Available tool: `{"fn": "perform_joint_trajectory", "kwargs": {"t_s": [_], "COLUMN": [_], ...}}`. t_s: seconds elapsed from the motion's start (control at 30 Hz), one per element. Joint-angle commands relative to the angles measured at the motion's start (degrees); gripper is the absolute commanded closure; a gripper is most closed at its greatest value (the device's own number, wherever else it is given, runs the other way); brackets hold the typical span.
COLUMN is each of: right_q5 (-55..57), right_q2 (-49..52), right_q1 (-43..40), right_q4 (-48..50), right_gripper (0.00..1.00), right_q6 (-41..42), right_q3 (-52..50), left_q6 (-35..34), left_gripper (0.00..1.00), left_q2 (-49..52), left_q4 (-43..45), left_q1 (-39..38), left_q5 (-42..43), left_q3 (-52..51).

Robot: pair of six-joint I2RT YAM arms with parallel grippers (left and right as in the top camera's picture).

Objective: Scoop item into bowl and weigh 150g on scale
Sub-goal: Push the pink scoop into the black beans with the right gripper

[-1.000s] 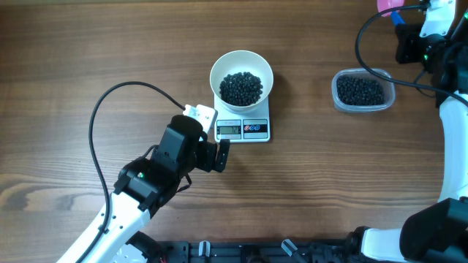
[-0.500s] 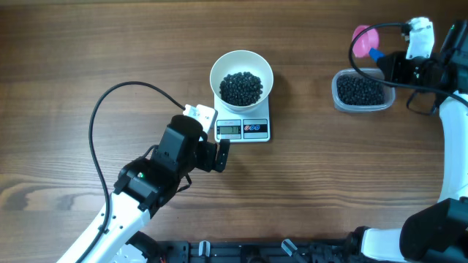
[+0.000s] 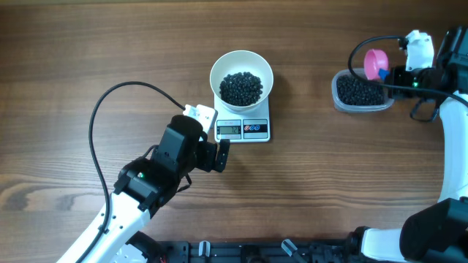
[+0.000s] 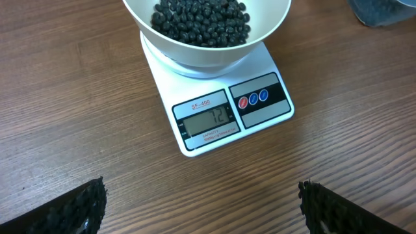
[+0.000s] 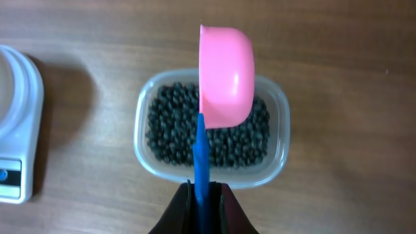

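Your right fingers point(image 5: 175, 214) pinch scoop point(image 5: 224, 71) above tub point(image 5: 281, 130), well right of scale point(image 3: 243, 129); your left fingers point(image 4: 71, 211) wide open, empty, by scale's front-left corner.

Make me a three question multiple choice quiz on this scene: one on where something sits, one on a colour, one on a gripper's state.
1. The bowl sits: A on the scale; B in the tub; C on a plate.
2. The scoop's cup is: A green; B pink; C white.
3. The left gripper is: A shut on the scoop; B open and empty; C shut on the bowl.
Answers: 1 A, the scale shows right under the bowl. 2 B, the cup is pink over the tub, with a blue handle. 3 B, its jaws stand wide apart with nothing between them.
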Motion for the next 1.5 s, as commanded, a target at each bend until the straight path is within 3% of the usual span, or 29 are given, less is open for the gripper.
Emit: {"fn": "perform_joint_trajectory", "kwargs": {"t_s": [0.0, 0.9, 1.47], "right_q5": [1.75, 7.91, 7.91], "right_q2": [0.48, 3.19, 6.64], "right_q1": [-0.09, 0.42, 8.83], "right_q4": [-2.64, 2.58, 2.36], "right_gripper": [0.96, 0.96, 0.96], "right_q6": [-1.11, -0.9, -0.72], "right_q3": [-0.02, -4.63, -5.4], "left_q6": [1.11, 1.11, 1.11], "left_gripper": [0.0, 0.0, 0.0], "left_q2": [0.07, 0.07, 0.07], "left_q4": [-0.02, -0.02, -0.02], "left_q1": [0.26, 0.26, 0.26], "left_q5": [-0.76, -0.76, -0.76], "left_q3": [-0.13, -0.13, -0.13]}}
